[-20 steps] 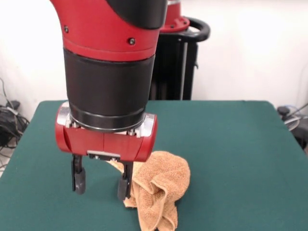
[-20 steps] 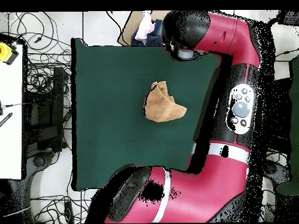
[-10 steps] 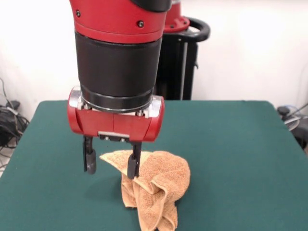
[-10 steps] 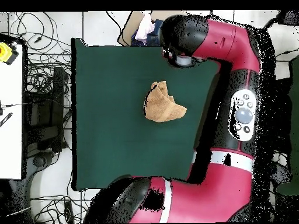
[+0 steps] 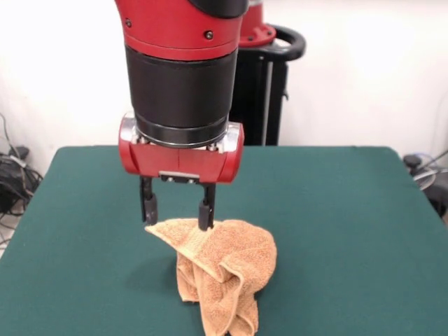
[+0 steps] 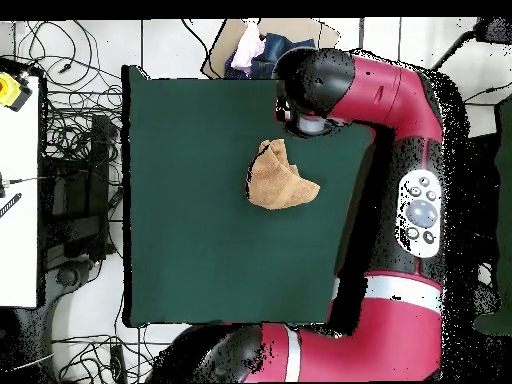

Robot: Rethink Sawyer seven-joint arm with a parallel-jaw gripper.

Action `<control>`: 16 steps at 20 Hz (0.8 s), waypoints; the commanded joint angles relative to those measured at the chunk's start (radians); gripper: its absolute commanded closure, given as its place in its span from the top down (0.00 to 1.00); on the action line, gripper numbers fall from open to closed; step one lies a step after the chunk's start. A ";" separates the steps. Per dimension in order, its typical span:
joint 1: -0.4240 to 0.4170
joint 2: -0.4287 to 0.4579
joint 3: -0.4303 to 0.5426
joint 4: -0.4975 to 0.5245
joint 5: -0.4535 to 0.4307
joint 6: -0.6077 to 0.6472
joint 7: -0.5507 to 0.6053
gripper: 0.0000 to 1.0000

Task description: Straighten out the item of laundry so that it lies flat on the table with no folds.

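The gripper (image 5: 177, 213) hangs with its fingers spread wide and empty, the crumpled towel (image 5: 222, 269) just below on the table (image 5: 350, 231), clear of both fingertips, so closing here would catch only air.

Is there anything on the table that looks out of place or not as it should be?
Only the towel: it sits bunched in a crumpled heap near the middle of the green table, with folds hanging over each other, not flat. The open gripper hangs clear of its upper edge. Nothing looks spilled or damaged.
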 commanded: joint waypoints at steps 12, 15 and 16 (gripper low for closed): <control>-0.045 -0.074 0.066 0.359 0.029 -0.181 0.040 1.00; -0.056 -0.065 0.080 0.352 0.027 -0.186 0.020 1.00; -0.062 -0.059 0.085 0.352 0.027 -0.195 0.015 1.00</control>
